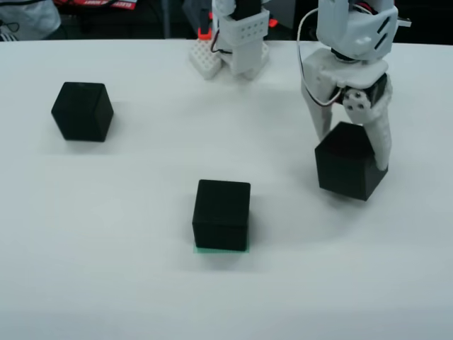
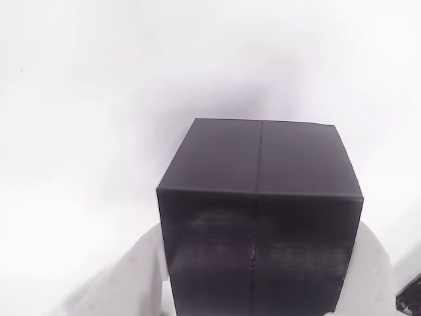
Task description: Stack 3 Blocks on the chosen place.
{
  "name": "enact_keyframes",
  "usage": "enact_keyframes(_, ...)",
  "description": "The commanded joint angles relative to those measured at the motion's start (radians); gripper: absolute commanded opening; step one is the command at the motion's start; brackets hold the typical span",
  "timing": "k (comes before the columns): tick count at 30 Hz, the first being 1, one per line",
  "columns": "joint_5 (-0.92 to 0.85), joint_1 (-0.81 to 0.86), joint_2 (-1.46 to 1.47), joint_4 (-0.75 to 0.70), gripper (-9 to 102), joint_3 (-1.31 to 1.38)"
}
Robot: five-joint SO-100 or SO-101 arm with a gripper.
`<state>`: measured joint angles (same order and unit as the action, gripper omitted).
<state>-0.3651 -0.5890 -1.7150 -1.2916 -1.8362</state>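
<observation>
Three black blocks lie on the white table (image 1: 127, 212). One block (image 1: 221, 214) sits on the chosen place, a green patch whose front edge (image 1: 219, 248) peeks out beneath it. A second block (image 1: 82, 111) rests alone at the far left. The third block (image 1: 350, 173) is at the right, tilted, with my gripper (image 1: 352, 149) shut on it from above, one white finger on each side. The wrist view shows this block (image 2: 260, 197) up close between the white fingers (image 2: 141, 276). I cannot tell whether it is touching the table.
The arm's white base (image 1: 241, 42) stands at the back centre of the table. Dark clutter runs along the far edge (image 1: 106, 7). Open white surface lies between the blocks and along the front.
</observation>
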Motion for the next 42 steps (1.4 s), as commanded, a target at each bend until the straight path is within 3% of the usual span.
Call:
enact_keyframes(1, -0.061, 0.046, -0.107, -0.032, 26, -0.006)
enact_keyframes(22, -0.552, 0.387, -0.356, -0.281, 25, 0.110)
enact_keyframes(42, -0.973, 0.675, -0.287, -0.281, 24, 0.192)
